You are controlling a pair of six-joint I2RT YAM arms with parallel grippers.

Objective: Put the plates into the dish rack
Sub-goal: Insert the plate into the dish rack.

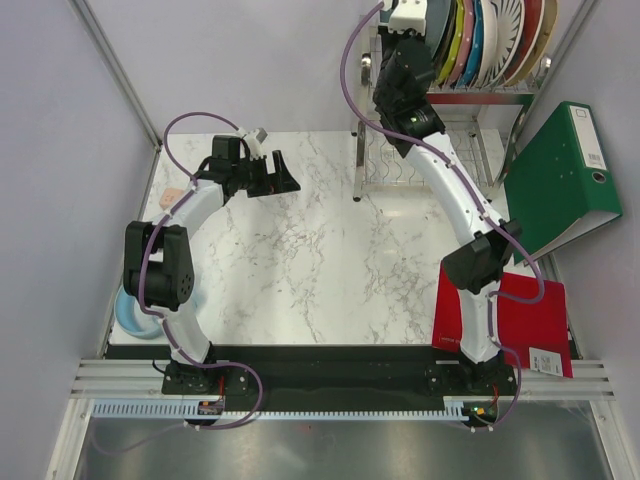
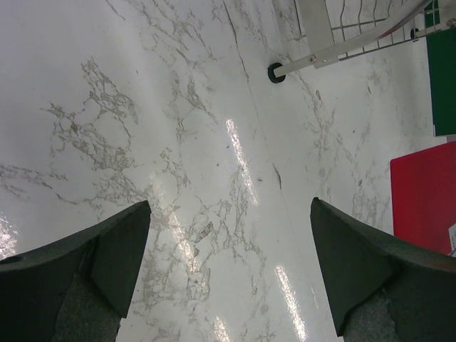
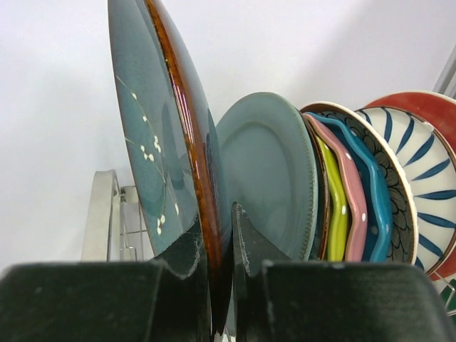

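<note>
My right gripper [image 1: 412,22] [image 3: 217,222] is shut on the rim of a dark teal plate [image 3: 142,142] [image 1: 437,40] with a glossy brown edge and small white blossoms. It holds the plate upright at the left end of the row in the upper tier of the dish rack [image 1: 470,140] [image 3: 100,214]. Beside it stand several plates: grey-blue [image 3: 274,171], lime [image 3: 335,210], pink with white dots [image 3: 354,203], bright blue [image 3: 375,192] and white with dark stripes [image 3: 427,171] [image 1: 505,35]. My left gripper [image 1: 265,175] [image 2: 231,214] hangs open over bare marble, holding nothing.
A green binder [image 1: 560,180] leans to the right of the rack. A red folder [image 1: 515,310] [image 2: 424,199] lies at the table's right front. A pale blue round dish [image 1: 128,312] sits at the left edge beside the left arm. The rack's foot [image 2: 275,73] shows in the left wrist view.
</note>
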